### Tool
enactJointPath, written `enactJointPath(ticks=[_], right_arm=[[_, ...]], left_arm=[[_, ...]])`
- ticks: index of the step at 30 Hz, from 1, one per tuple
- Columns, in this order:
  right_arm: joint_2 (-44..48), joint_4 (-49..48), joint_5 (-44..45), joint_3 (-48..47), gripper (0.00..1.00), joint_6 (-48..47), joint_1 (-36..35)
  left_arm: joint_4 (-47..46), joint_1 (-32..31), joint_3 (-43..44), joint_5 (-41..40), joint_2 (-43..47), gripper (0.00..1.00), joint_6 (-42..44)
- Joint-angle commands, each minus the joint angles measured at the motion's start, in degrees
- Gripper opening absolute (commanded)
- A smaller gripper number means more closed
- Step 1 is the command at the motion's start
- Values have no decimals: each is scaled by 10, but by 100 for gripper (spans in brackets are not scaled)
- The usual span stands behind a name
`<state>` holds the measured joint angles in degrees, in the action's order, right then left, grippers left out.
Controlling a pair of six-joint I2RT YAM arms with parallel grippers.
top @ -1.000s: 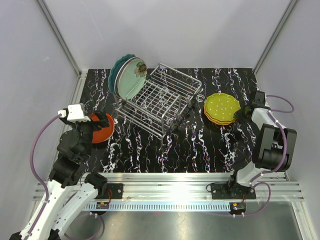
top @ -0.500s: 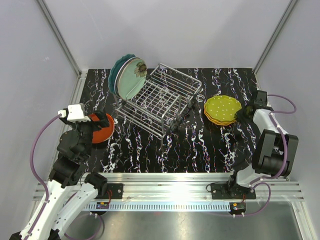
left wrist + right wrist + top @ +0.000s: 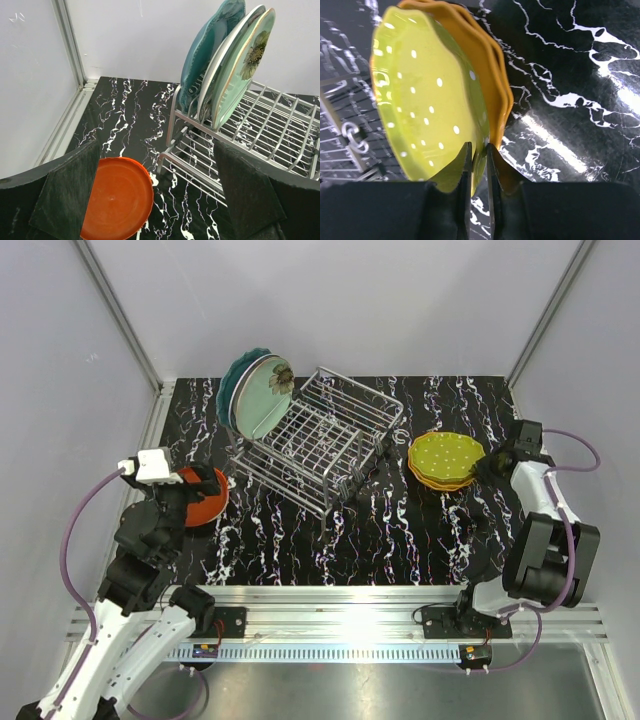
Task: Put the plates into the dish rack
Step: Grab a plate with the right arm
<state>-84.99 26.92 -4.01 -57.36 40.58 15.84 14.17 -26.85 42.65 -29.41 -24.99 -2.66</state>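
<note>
Pinching rim of yellow plate (image 3: 425,100), right fingers (image 3: 489,464); left fingers (image 3: 198,492) wide, empty, over red plate (image 3: 117,200). Three plates (image 3: 225,65) in rack (image 3: 325,445), 11 o'clock.

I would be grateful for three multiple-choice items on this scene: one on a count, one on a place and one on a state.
1. How many plates stand in the dish rack?
A. one
B. three
C. five

2. Where is the red-orange plate?
A. upright in the rack
B. on top of the dotted stack
C. flat on the table, left of the rack

3. What is the right claw doing?
A. pinching the rim of the yellow-green plate
B. hanging open above the rack
C. holding the teal plate

Answers:
1 B: the left wrist view shows a teal, a cream and a mint plate side by side in the rack.
2 C: it lies on the marbled surface, apart from the rack.
3 A: the right wrist view shows both fingers closed on that rim.
</note>
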Motion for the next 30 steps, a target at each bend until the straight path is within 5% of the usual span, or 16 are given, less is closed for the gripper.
enactJointPath(ticks=[1, 30], right_arm=[[60, -7, -56, -22, 0, 26, -1], [205, 6, -95, 131, 0, 54, -1]], left_arm=[[-13, -7, 12, -9, 0, 99, -5], [65, -24, 43, 126, -31, 99, -130]])
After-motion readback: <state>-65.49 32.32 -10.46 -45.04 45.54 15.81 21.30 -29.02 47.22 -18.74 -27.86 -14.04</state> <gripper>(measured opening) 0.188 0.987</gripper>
